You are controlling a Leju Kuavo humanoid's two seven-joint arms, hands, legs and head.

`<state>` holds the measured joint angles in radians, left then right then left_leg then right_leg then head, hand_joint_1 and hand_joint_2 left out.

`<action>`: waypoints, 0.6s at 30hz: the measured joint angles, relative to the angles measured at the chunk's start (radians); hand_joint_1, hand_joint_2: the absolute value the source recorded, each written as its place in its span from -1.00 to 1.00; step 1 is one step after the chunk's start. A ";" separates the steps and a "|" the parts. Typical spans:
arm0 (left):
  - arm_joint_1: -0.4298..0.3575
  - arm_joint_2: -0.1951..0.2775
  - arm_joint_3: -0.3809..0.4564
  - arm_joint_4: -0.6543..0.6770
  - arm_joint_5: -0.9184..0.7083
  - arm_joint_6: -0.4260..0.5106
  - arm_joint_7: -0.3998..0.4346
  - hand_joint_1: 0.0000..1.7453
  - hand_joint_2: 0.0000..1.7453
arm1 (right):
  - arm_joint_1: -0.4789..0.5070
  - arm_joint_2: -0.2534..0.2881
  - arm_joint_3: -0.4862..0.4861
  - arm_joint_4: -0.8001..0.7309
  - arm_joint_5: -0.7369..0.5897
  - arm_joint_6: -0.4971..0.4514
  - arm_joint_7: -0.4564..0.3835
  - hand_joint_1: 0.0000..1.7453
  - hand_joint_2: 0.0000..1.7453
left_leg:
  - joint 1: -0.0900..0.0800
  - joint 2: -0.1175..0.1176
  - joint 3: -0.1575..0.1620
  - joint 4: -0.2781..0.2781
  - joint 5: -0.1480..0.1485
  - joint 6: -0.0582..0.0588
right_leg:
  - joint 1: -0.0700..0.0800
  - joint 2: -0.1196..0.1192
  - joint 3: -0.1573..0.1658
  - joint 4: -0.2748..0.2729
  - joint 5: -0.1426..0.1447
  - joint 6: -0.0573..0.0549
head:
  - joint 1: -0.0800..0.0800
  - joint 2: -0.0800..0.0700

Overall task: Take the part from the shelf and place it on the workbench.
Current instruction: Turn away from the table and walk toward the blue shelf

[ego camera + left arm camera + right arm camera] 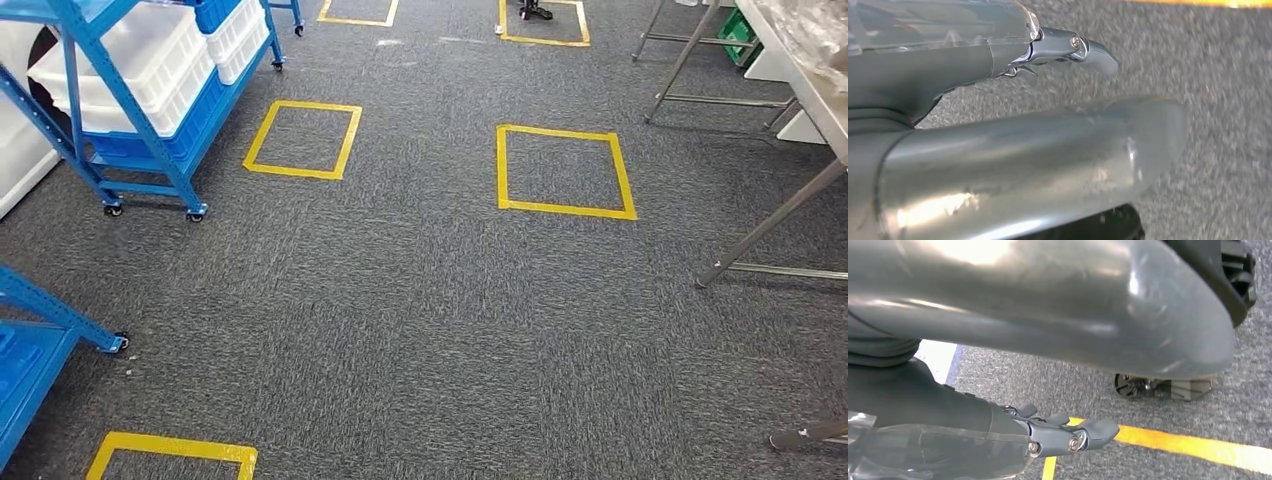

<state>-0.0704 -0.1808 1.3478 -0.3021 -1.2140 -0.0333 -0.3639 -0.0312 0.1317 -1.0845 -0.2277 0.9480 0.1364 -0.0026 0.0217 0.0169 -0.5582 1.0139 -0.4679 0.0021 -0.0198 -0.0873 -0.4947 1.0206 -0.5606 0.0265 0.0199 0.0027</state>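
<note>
A blue wheeled shelf (150, 130) stands at the far left, loaded with white bins (150, 60) and blue crates. What the bins hold is hidden. The steel workbench (815, 90) runs along the right edge on slanted metal legs. My left hand (1013, 155) hangs over grey carpet with its thick thumb and dark fingers (1073, 45) stretched out and apart, holding nothing. My right hand (1038, 315) hangs the same way over the carpet, fingers (1073, 432) extended, nothing in it.
Yellow tape squares (563, 170) (303, 138) mark the grey carpet between shelf and bench. A second blue rack (35, 345) juts in at the lower left. A green crate (738, 35) sits under the bench. A caster wheel (1130, 385) is near my right hand.
</note>
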 joint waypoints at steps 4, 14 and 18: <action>-0.002 0.001 0.000 0.000 -0.004 0.000 0.001 -1.00 -1.00 | 0.006 0.000 -0.007 0.000 0.002 0.001 -0.001 -1.00 -1.00 | -0.009 -0.047 -0.003 -0.004 0.007 0.015 | 0.000 0.079 -0.125 0.243 -0.112 -0.004 | 0.006 0.000; 0.004 -0.003 -0.001 0.002 -0.014 -0.008 0.008 -1.00 -1.00 | 0.005 -0.007 -0.008 0.000 0.021 0.008 0.001 -1.00 -1.00 | -0.016 -0.158 -0.007 -0.007 0.011 -0.001 | 0.030 0.145 -0.037 -0.029 0.074 -0.068 | 0.011 0.000; 0.002 -0.001 -0.002 0.002 -0.017 -0.010 0.008 -1.00 -1.00 | 0.013 -0.006 -0.010 0.000 0.026 0.009 -0.001 -1.00 -1.00 | -0.016 -0.043 -0.078 0.155 -0.094 -0.022 | 0.024 0.079 -0.019 -0.060 0.083 -0.077 | 0.004 0.000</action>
<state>-0.0681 -0.1821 1.3459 -0.3006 -1.2313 -0.0429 -0.3559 -0.0182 0.1256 -1.0950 -0.2274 0.9738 0.1453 -0.0038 0.0056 -0.0261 -0.6357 1.1686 -0.5617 -0.0197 0.0045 -0.0080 -0.5135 0.9607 -0.4776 -0.0507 0.0235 0.0029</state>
